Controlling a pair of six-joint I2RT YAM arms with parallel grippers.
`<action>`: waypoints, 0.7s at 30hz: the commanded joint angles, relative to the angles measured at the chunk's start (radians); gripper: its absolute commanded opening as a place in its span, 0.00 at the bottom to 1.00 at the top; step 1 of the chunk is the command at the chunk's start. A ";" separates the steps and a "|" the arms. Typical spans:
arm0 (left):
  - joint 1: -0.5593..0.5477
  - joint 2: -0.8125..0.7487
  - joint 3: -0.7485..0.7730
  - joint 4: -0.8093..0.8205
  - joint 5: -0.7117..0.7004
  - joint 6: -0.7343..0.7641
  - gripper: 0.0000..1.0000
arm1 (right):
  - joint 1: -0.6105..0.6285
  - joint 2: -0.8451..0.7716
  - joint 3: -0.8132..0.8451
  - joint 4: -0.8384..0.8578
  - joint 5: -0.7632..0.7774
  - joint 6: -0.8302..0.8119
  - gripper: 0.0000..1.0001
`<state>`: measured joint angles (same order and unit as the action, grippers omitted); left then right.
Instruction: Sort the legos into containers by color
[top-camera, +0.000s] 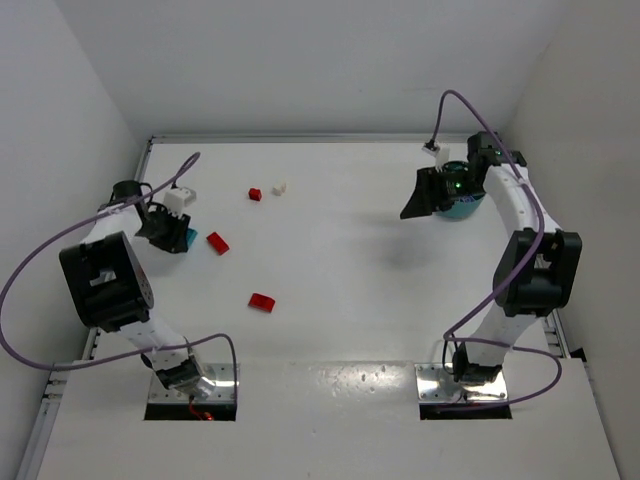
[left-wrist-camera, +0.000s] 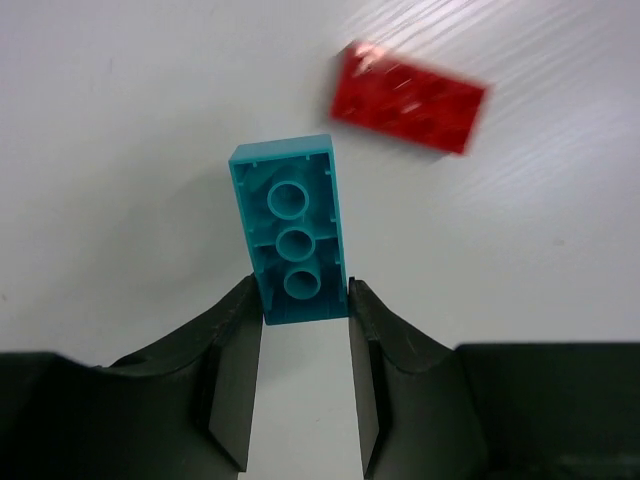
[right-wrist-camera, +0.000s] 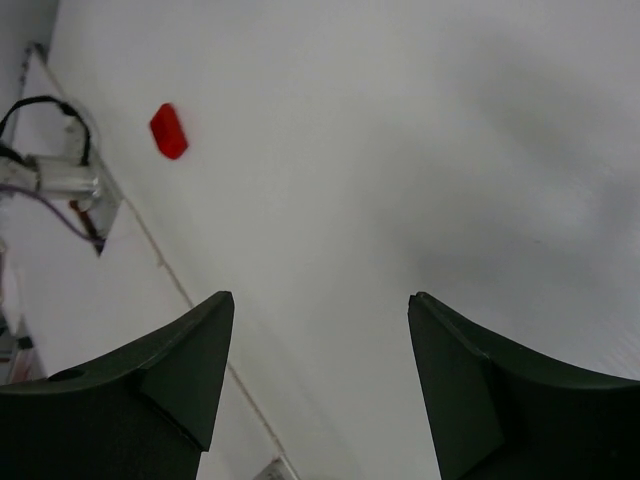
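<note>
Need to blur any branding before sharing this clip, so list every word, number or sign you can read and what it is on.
No readable text in any view.
The teal brick, between the fingers of the left gripper: bare hollow underside, no lettering.
The red brick beside it: blurred, any stud marks unreadable.
The table: no print visible.

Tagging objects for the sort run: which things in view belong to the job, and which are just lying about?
Job:
- teal brick, gripped in the left jaws
- left red brick
- near red brick
- far red brick
- white brick
- teal tub

Just lying about:
- purple cable
- base plates
</note>
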<state>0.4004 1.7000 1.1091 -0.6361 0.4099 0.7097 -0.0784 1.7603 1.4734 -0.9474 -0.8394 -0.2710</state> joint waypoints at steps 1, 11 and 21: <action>-0.064 -0.158 0.014 -0.089 0.233 0.062 0.21 | 0.051 -0.074 -0.068 0.050 -0.196 0.042 0.70; -0.529 -0.421 0.032 -0.083 0.284 -0.110 0.21 | 0.173 -0.038 -0.068 0.292 -0.346 0.427 0.70; -0.799 -0.419 0.070 0.061 0.210 -0.308 0.21 | 0.289 -0.067 -0.120 0.378 -0.346 0.523 0.74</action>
<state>-0.3595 1.2888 1.1332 -0.6498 0.6384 0.4770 0.1955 1.7325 1.3777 -0.6342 -1.1503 0.2058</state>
